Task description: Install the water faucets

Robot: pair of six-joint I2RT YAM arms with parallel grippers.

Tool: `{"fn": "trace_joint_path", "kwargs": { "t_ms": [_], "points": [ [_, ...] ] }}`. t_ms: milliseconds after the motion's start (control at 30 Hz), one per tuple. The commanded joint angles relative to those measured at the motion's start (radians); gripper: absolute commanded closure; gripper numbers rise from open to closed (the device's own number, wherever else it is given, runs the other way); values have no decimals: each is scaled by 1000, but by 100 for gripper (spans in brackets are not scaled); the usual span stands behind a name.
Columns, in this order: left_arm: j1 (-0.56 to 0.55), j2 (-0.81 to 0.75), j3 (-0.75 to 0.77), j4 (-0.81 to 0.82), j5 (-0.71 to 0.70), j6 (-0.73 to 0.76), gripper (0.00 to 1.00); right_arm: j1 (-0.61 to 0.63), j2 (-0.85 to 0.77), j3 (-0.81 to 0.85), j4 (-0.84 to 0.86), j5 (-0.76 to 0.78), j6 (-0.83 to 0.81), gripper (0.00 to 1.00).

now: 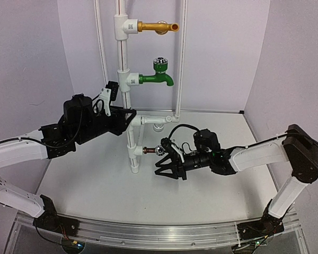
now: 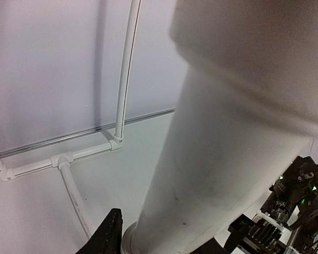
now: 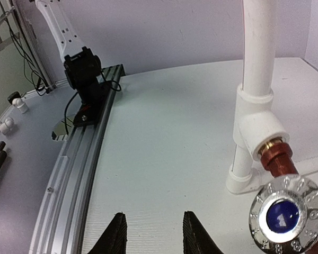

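Sitting in the tee [image 3: 259, 124], tap [image 3: 288, 216] — right gripper [image 3: 155, 235] spread, seemingly clear

White arm shells [image 1: 16, 151], black joint housings [image 1: 305, 153], thin black cables [image 1: 183, 127], black end effectors [image 1: 126, 114] [image 1: 160, 159]

pipe [image 2: 217, 159] blurred, tap [image 3: 286, 211] btm cut off

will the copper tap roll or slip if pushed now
Probably won't roll: the tap sits in the tee of the pipe, which the left gripper clamps. Its polished knob looks slippery. Being metal, it's likely heavy for its size.
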Motion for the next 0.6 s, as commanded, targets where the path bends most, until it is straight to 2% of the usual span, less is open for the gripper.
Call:
{"fn": "trace_joint_path", "kwargs": {
  "t_ms": [0, 567],
  "points": [
    [1, -27, 61, -25, 63, -42, 100, 3, 48, 16, 102, 82, -18, 66],
    [4, -26, 62, -37, 80, -38, 100, -104, 86, 108, 200, 79, 43, 68]
  ]
}}
